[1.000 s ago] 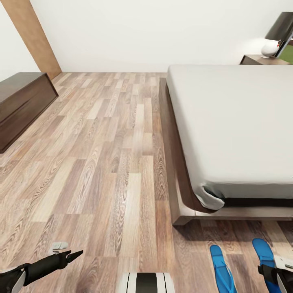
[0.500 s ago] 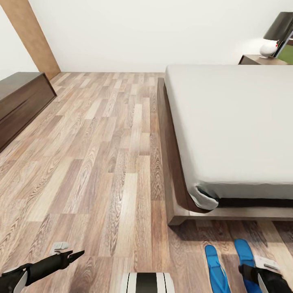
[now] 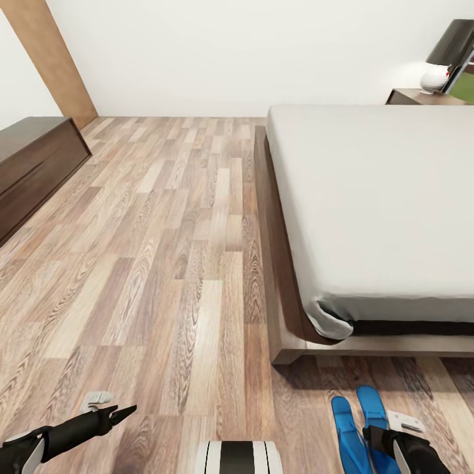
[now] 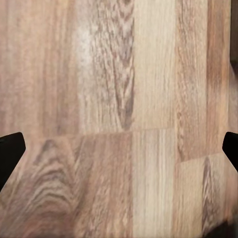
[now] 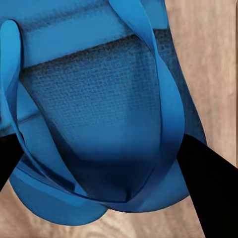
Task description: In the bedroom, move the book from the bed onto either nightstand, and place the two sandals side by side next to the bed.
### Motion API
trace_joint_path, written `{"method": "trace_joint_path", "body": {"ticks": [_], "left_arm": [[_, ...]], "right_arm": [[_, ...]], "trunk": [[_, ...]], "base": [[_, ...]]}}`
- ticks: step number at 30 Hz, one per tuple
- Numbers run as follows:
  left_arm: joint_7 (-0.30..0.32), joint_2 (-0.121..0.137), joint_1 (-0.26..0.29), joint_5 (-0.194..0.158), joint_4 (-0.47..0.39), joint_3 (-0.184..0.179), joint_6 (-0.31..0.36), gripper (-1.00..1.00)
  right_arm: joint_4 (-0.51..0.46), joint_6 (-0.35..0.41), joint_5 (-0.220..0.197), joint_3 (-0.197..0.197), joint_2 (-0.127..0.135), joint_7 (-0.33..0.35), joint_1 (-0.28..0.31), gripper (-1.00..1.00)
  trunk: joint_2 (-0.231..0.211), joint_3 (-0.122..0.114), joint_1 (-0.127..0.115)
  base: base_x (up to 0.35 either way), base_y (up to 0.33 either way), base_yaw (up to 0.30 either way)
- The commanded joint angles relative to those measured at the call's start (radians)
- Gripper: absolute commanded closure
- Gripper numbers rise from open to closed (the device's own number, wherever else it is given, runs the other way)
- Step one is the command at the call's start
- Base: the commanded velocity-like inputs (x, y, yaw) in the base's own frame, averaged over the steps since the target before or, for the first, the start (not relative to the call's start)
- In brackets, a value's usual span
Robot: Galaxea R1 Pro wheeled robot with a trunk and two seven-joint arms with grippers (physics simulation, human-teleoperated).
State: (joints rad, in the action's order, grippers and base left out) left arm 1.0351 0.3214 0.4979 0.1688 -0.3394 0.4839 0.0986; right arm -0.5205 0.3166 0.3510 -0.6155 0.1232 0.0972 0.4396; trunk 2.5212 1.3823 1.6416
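Two bright blue sandals lie on the plank floor just off the foot corner of the bed point(image 3: 368, 197). My right gripper point(image 3: 390, 432) is shut on the right sandal point(image 3: 370, 403), holding it close beside the left sandal point(image 3: 345, 429). Through the right wrist camera the held sandal point(image 5: 99, 99) shows its strap, with black fingers point(image 5: 208, 178) on either side. My left gripper point(image 3: 108, 407) hangs open above bare floor, its fingertips point(image 4: 10, 148) spread wide. One nightstand point(image 3: 421, 97) stands at the far side of the bed. The book is out of view.
A low dark brown cabinet point(image 3: 33, 158) stands along the left wall. A lamp with a dark shade point(image 3: 454, 43) sits on the nightstand. Wide wooden floor point(image 3: 164, 250) stretches between cabinet and bed. My base point(image 3: 237, 457) shows at the bottom edge.
My right gripper has carried its sandal leftward, closing the gap to the other sandal. The view shifted slightly at first. The left arm has stayed put.
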Motion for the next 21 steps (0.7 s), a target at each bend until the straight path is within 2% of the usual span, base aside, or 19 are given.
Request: {"method": "trace_joint_path", "body": {"ticks": [1,8,11,18,21], "left_arm": [[0.006,-0.001,0.001,0.008,-0.001,0.009,0.01,-1.0],[0.005,-0.001,0.001,0.008,-0.001,0.009,0.01,-1.0],[0.005,-0.001,0.001,0.008,-0.001,0.009,0.01,-1.0],[0.005,-0.001,0.001,0.008,-0.001,0.009,0.01,-1.0],[0.006,-0.001,0.001,0.008,-0.001,0.009,0.01,-1.0]], "right_arm": [[-0.003,0.004,0.01,-0.007,-0.001,0.01,0.001,1.0],[-0.006,0.004,0.009,-0.007,0.0,0.009,0.001,1.0],[-0.008,0.004,0.009,-0.008,0.003,0.009,0.001,1.0],[-0.04,0.006,0.008,-0.01,0.061,0.009,0.001,1.0],[-0.049,0.007,0.008,-0.009,0.072,0.009,0.001,1.0]], "trunk": [[0.001,0.005,0.0],[0.002,0.032,0.003],[0.002,0.032,0.003],[0.002,0.032,0.003],[0.002,0.032,0.003]], "base": [[0.0,0.0,0.0],[0.0,0.0,0.0],[0.0,0.0,0.0],[0.0,0.0,0.0],[0.0,0.0,0.0]]}}
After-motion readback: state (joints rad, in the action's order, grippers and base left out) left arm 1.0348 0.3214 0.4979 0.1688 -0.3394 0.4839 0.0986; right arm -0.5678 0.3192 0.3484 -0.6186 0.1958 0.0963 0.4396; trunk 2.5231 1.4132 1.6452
